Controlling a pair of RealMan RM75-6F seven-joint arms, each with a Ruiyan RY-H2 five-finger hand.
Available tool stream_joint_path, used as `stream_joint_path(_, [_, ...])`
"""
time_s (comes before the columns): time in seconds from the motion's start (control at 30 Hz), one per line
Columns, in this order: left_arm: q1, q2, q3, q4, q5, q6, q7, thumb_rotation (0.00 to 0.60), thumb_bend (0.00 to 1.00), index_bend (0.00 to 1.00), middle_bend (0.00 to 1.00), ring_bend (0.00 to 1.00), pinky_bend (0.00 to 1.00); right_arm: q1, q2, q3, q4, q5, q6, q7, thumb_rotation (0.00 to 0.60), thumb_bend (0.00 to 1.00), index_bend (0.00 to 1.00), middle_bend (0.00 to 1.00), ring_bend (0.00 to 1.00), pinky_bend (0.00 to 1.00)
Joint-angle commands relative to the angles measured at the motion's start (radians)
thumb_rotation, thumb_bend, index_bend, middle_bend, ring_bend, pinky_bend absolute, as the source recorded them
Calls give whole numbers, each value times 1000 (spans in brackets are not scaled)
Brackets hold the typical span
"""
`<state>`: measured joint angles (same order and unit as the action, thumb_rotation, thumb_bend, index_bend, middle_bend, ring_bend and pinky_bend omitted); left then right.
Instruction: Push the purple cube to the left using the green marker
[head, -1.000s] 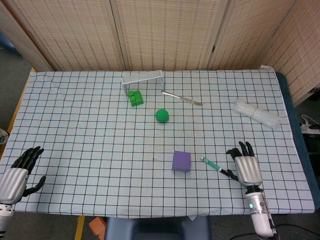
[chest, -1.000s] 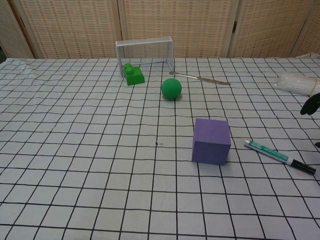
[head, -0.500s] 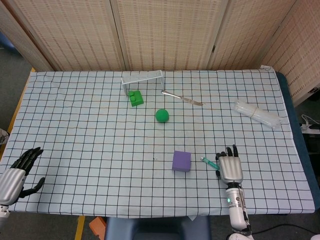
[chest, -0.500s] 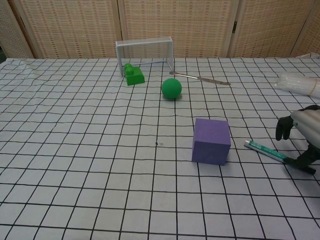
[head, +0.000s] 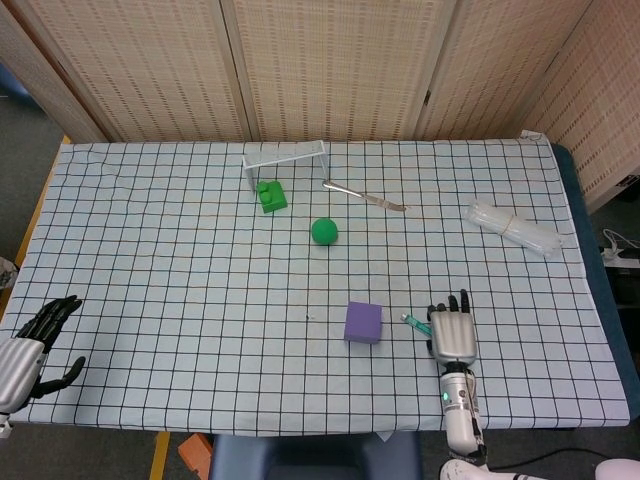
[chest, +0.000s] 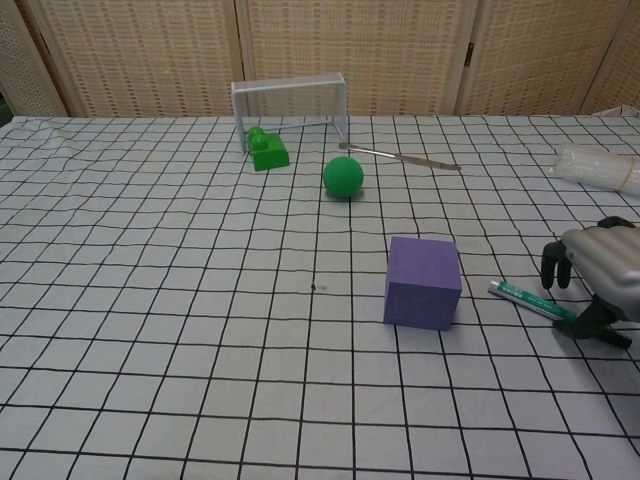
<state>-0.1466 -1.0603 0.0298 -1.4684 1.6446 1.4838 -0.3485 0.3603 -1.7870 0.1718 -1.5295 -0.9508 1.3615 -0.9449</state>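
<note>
The worktop (head: 150, 240) was spread with a pale cloth ruled in a black grid, slightly rumpled toward the upper left of the frame. The purple cube (head: 363, 322), matte and foam-like with soft edges, sat low and just right of centre. Just to its right lay the green marker (head: 416, 323), a slim white-and-green barrel with a dark cap, angled down to the right. The right robot hand (head: 452, 329), silver-backed with black fingers, was poised over the marker's capped end, fingers slightly curled downward and thumb at the cap; I could not tell whether it gripped anything. A second earlier it had been further right, beside the marker's end; the cube and marker lay as before.

The left robot hand (head: 25, 348) rested at the lower left edge, fingers spread and empty, almost exactly where it was before.
</note>
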Motion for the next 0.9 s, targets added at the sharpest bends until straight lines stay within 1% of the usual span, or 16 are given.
stream_joint_path(0.03, [0,0,0,1,-1,-1,-1,600,395,0,0,0,189,10,-8,5,10,11,-2,-10,600,144,436,404,141,0])
stream_joint_path(0.23, [-2,0,-1,0,-5,-3,2,600,395,0,0,0,190,36,-26,21,38,29,-3,-31,600,144,436,404,142,0])
stream_joint_path(0.47, [-5,-2,-1,1,-9,-10,5,600,395,0,0,0,190,52,-31,26,43,55,-11,-53,600,149,436,404,151,0])
stream_joint_path(0.63, [-11,-2,0,3,-15,-25,4,600,396,0,0,0,190,77,-27,32,32,109,-57,-74,600,170,436,404,167,1])
stream_joint_path(0.77, [-12,-2,-1,4,-17,-27,4,600,395,0,0,0,190,87,-29,27,26,113,-55,-73,600,198,454,422,197,6])
stream_joint_path(0.9, [-12,-1,0,4,-16,-25,0,600,395,0,0,0,190,95,-28,20,14,112,-45,-75,600,215,465,430,203,7])
